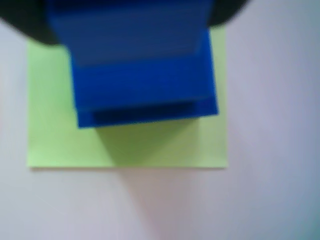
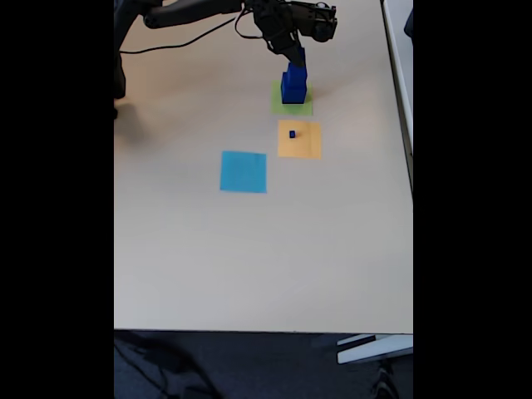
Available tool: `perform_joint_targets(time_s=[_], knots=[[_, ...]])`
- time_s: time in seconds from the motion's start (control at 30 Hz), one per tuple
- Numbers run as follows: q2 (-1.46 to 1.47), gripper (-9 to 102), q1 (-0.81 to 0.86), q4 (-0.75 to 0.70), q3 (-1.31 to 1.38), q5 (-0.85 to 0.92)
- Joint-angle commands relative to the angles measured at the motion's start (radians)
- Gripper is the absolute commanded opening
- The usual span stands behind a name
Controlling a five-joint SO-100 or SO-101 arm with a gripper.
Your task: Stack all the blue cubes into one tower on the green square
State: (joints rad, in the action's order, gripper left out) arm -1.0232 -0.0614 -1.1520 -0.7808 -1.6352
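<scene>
The gripper (image 2: 296,58) sits atop the tower (image 2: 293,86) on the green square (image 2: 304,107) (grip unclear); 1 tiny cube (image 2: 293,134) rests on the orange square (image 2: 309,145); beige table (image 2: 249,249).

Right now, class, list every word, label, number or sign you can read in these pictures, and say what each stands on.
None can be read.
The blue cubes, green square, orange square, light blue square and table carry no visible print.
The arm is too small and dark to tell.

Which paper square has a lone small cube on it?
The orange square, with one tiny blue cube; the green square carries the tower, the light blue square nothing.
</scene>
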Motion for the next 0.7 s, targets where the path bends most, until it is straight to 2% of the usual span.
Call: perform_joint_targets(time_s=[0.0,0.67], knots=[[-0.011,0,-0.009,-0.006,0.083,0.011],[0.048,0,-0.012,-0.003,0.143,0.018]])
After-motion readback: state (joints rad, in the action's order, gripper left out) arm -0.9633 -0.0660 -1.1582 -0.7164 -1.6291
